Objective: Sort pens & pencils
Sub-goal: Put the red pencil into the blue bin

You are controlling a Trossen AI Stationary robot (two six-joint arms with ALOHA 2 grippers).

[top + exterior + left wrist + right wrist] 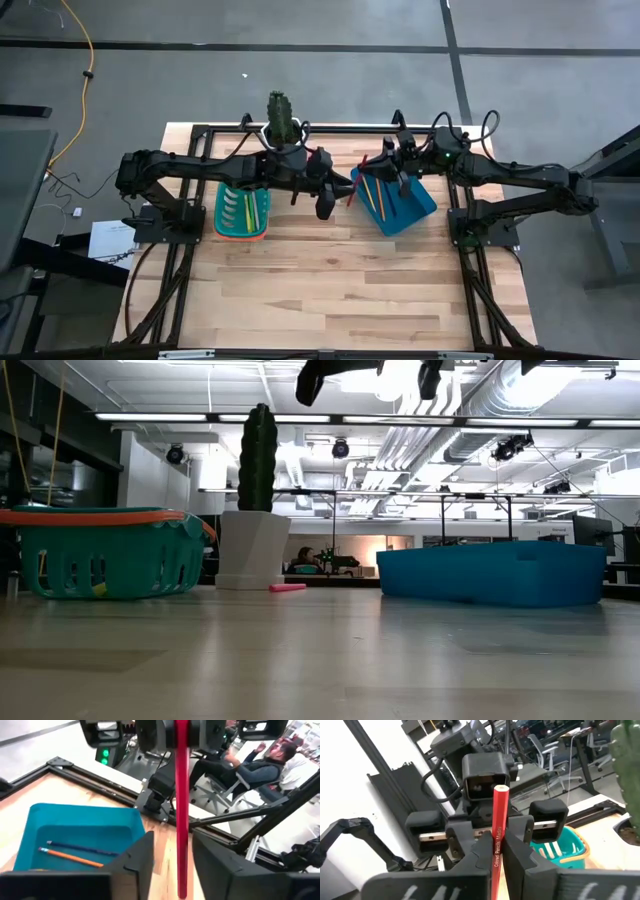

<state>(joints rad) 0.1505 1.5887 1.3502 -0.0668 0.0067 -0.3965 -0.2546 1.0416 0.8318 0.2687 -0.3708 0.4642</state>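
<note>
A red pencil hangs in the air between my two grippers, above the table's middle. My right gripper is shut on it. My left gripper is open, with a finger on either side of the same pencil; I see no touch. The blue bin holds several pencils, among them an orange one and a dark one, lying on its floor. The green basket holds pale pens. A hot-pink pen lies flat on the table near the cactus pot. My right gripper pinches the red pencil's shaft between its two fingers, the printed side facing the camera. The pencil runs out past the fingers to its free end in front of the left gripper. It is lifted clear of the table.
A potted cactus stands at the table's far edge between the basket and the bin. A black frame runs around the table. In the room beyond, a person sits in a chair. Bare wood lies toward the near edge.
</note>
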